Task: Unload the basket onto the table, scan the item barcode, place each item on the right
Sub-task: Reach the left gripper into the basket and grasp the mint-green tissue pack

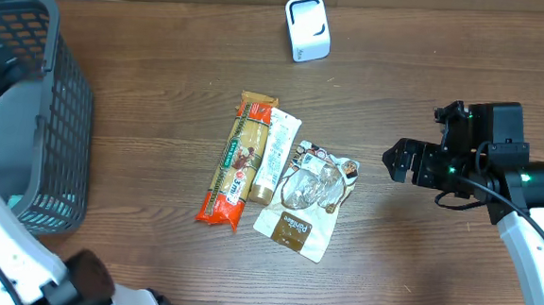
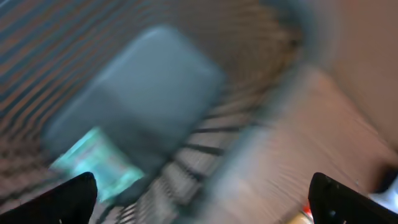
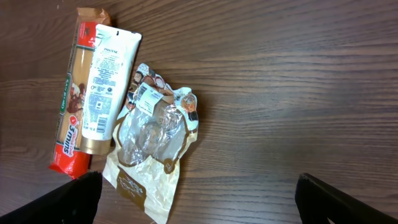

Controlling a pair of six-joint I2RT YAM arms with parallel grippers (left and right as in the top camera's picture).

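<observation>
Brown wood surface (image 1: 163, 70), and nearest you the gold-and-clear sweet bag (image 1: 302, 206) lies flat in the middle. It touches the white tube (image 1: 274, 157), which overlaps the long red packet (image 1: 231, 174). Your right gripper (image 3: 205, 202) hangs just right of the pile, jaws wide, holding nothing. Your left gripper (image 2: 205, 205) is wide too, over the dark basket (image 1: 65, 140), though that view is blurred. Far back, the white scanner (image 1: 307, 28) stands well apart from the pile.
</observation>
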